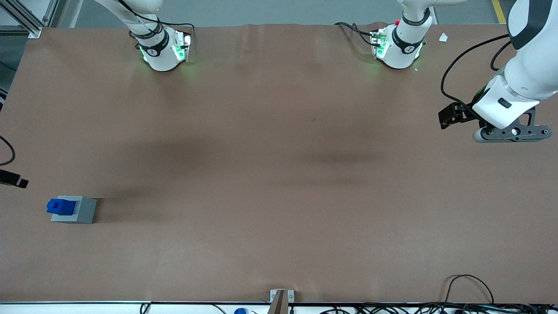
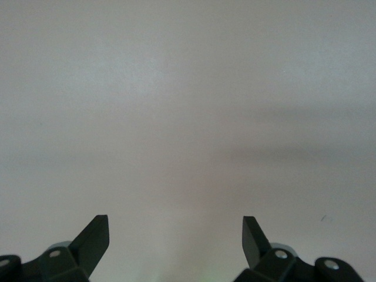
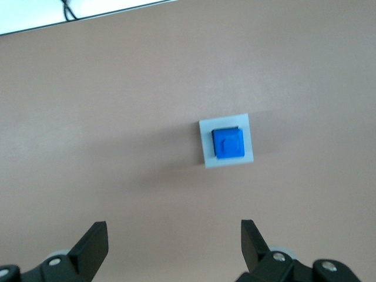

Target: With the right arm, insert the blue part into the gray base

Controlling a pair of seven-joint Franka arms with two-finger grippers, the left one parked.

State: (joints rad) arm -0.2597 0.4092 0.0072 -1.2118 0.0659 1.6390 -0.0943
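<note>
The blue part [image 1: 61, 206] sits in the recess of the gray base [image 1: 83, 211], near the working arm's end of the table. In the right wrist view the blue part [image 3: 228, 143] fills the middle of the gray base [image 3: 205, 147], seen from above. My right gripper [image 3: 174, 225] is open and empty. It is held well above the table and apart from the block. In the front view the right arm runs out of frame; only a black piece [image 1: 14, 179] shows at the frame edge, a little farther from the camera than the block.
Brown table mat [image 1: 279, 174] all round. Both arm bases [image 1: 163, 50] [image 1: 399, 48] stand at the table's edge farthest from the camera. A metal bracket [image 1: 281, 298] and cables [image 1: 471, 301] lie along the nearest edge. The parked arm's gripper [image 1: 453, 115] hangs at its own end.
</note>
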